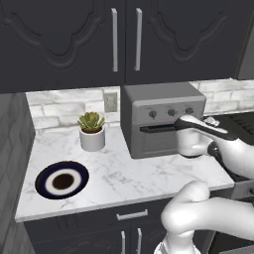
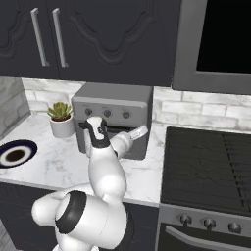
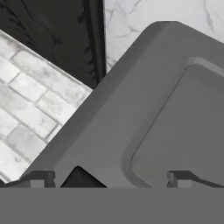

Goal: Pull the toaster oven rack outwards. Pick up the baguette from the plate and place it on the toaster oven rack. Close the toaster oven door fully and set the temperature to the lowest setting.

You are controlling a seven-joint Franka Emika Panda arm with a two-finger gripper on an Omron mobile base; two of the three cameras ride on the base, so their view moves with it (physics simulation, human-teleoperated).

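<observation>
White marble worktop [image 1: 149, 173] runs under dark upper cabinets, backed by pale brick tile. From the left base camera, the gripper [image 1: 179, 124] sits at the end of the white arm, right in front of the toaster oven [image 1: 163, 119], level with its dark door handle and just below the three knobs. The toaster oven door [image 1: 156, 141] is shut. Well off to the gripper's left lies the plate [image 1: 62, 181], with no bread on it, and between them stands a small potted succulent [image 1: 92, 131].

From the right base camera, the gripper [image 2: 87, 126] is again against the oven front, the plate [image 2: 14, 154] far to its left, a dark stove [image 2: 211, 166] to its right.

From the hand camera, the released gripper's fingertips [image 3: 181, 179] stand wide apart over the oven's grey casing [image 3: 122, 122]
</observation>
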